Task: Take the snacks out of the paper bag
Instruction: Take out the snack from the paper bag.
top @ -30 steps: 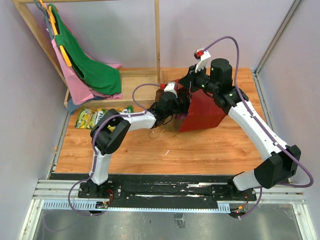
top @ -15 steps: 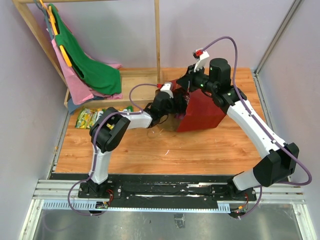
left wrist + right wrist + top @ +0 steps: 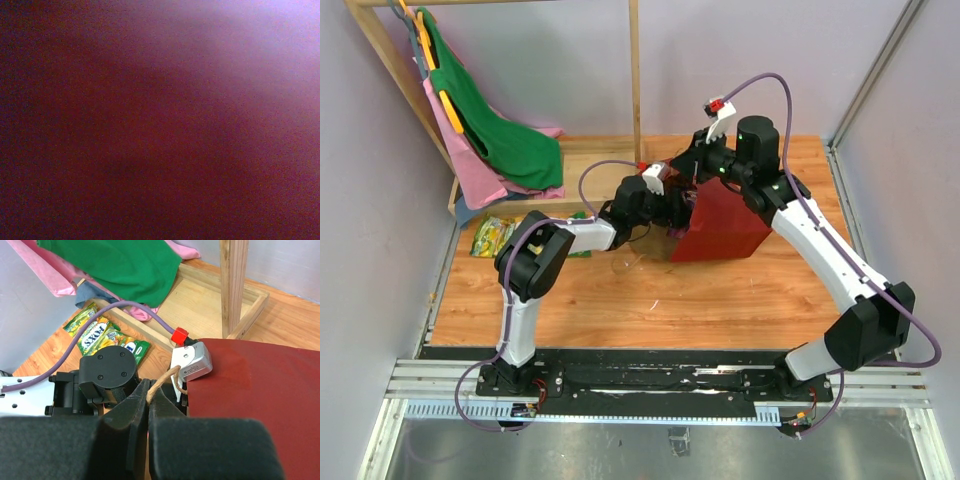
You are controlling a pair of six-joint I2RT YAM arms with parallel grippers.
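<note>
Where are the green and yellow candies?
In the top view, the glossy green and yellow candy packets lie on the table's left side, beside the wooden rack's base and pink cloth.

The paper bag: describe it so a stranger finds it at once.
On the wooden table, look just beside the clothes rack's upright post. The paper bag is the big dark red block there, its tan loop handle pinched by the right gripper; nothing else nearby is dark red.
</note>
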